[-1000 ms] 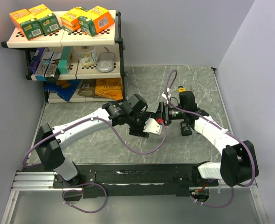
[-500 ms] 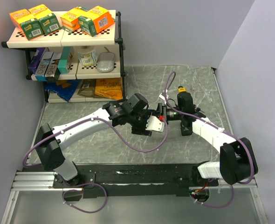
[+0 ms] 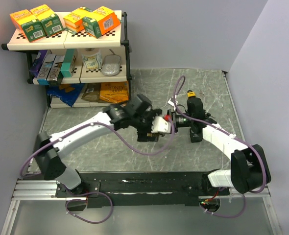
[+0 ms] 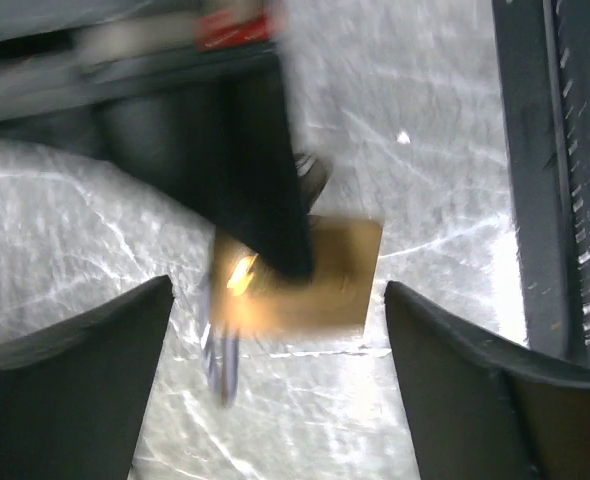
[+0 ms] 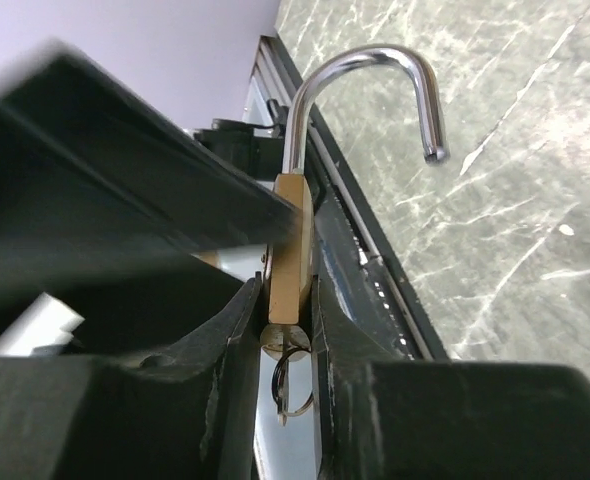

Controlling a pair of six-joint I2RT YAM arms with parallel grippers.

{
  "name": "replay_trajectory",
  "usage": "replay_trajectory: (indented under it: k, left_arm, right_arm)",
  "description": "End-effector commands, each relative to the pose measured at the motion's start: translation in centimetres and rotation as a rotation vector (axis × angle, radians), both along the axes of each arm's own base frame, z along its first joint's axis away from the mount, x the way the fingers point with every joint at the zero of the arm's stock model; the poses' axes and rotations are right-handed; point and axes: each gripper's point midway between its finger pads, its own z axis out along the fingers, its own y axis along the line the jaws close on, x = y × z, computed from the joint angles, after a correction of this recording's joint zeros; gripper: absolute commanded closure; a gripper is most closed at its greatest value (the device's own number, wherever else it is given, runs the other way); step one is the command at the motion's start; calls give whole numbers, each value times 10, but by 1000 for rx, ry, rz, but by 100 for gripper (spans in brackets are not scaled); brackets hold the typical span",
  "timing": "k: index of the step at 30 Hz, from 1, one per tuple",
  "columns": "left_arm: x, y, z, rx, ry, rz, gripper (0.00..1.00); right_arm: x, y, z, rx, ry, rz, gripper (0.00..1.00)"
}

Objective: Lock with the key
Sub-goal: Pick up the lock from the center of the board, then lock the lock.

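My right gripper is shut on the brass body of a padlock and holds it above the table. The steel shackle stands open, its free end out of the body. A key sits in the keyhole with a ring hanging from it. In the left wrist view the padlock is blurred, pinched by a dark right finger. My left gripper is open with the padlock between and just beyond its fingertips, not touching. In the top view the two grippers meet, left gripper and right gripper.
A three-tier shelf with boxes and packets stands at the back left. A black rail runs along the table's near edge and shows in the left wrist view. Purple cables loop off both arms.
My left arm has barely moved, keeping its open gripper at the padlock. My right gripper closed on the padlock and otherwise held still.
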Motion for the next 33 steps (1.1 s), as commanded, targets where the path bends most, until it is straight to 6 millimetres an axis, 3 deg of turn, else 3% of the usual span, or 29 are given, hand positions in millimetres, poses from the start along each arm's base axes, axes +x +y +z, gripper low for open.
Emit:
replay_trajectory:
  k: [1,3,6,10,15,17,18,21,26,30,33]
  left_arm:
    - [1,24,82,-287,42,41,5]
    - [-4,35,100,-361,61,42,3]
    - [-5,54,101,-376,58,55,4]
    - [-9,62,93,-373,21,50,7]
    - [-6,57,100,-365,-113,42,15]
    - [-16,49,98,-348,-188,-16,16]
    - [-17,50,89,-326,-206,-14,17]
    - [-23,46,86,-334,-270,-43,23]
    - [-12,48,79,-297,-325,0,33]
    - [-8,52,60,-227,-331,2,36]
    - [-12,52,59,-236,-323,-11,45]
  right_arm:
    - [-2,-11,55,83,-256,60,100]
    - [-9,-14,67,106,-330,96,100]
    - [-19,-19,80,105,-429,132,100]
    - [-29,-22,90,81,-615,182,100]
    - [-43,-21,102,95,-617,207,100]
    - [-48,-18,105,98,-626,216,100]
    - [-51,-17,108,102,-645,220,100]
    - [-58,-13,111,106,-649,223,100]
    - [-63,-13,112,112,-652,223,100]
    - [-61,-13,109,104,-651,217,100]
    - [-60,-13,109,102,-647,215,100]
